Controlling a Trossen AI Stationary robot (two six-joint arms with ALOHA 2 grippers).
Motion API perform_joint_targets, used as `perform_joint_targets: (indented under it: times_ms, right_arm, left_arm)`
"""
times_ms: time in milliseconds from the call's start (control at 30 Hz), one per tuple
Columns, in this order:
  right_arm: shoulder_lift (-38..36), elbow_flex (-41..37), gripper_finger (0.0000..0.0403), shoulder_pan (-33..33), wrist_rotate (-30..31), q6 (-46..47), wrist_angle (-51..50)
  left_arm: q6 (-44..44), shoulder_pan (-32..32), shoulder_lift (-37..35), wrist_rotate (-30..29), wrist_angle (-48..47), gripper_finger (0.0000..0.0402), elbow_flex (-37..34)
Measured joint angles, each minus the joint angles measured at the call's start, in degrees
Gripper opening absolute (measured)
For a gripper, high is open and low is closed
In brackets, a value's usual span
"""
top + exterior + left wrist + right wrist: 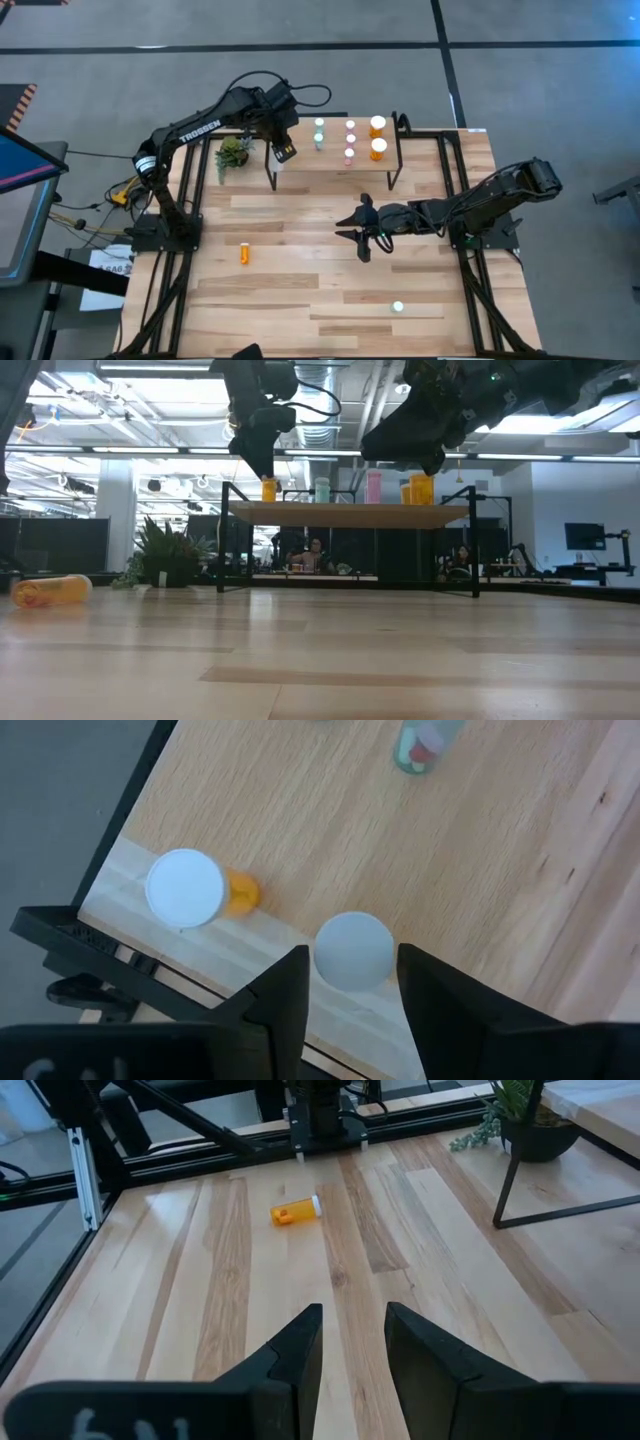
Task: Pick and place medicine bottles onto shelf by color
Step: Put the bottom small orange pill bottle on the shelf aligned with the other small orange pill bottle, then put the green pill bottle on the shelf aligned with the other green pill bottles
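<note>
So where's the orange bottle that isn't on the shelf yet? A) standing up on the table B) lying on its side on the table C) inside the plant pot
B: the orange bottle lies on its side on the bare tabletop, away from the shelf.

Even indoor light from above, with strong backlight in the low view

The high view is bright and even, and the arms throw only soft, weak shadows on the table (300, 290). In the low view the ceiling lamps (150, 380) shine toward the camera, so both arms look almost black and the near tabletop is blurred and has a pale shine. In the left wrist view the white cap (352, 950) between the fingers looks greyish, in shade, and the teal bottle (425, 742) behind it is out of focus.
</note>
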Motion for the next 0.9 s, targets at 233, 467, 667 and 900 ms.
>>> perform_joint_targets:
  times_ms: [233,467,667,900]
  right_arm:
    - [0.00,0.00,0.0134,0.00,0.00,0.02,0.01]
    - [0.01,0.00,0.0134,0.00,0.00,0.02,-0.01]
    - [-0.01,0.00,0.0134,0.00,0.00,0.00,-0.01]
    - [-0.01,0.00,0.0134,0.00,0.00,-0.61,-0.02]
  left_arm:
    - [-0.01,0.00,-0.09,-0.09,-0.01,0.0177,0.02]
    - [0.01,-0.52,-1.83,-3.65,-0.46,0.0231,0.02]
    - [-0.05,-0.99,-7.72,-2.99,-0.98,0.0249,0.02]
    - [-2.28,-10.97,-21.91,-2.76,3.15,0.0249,-5.61]
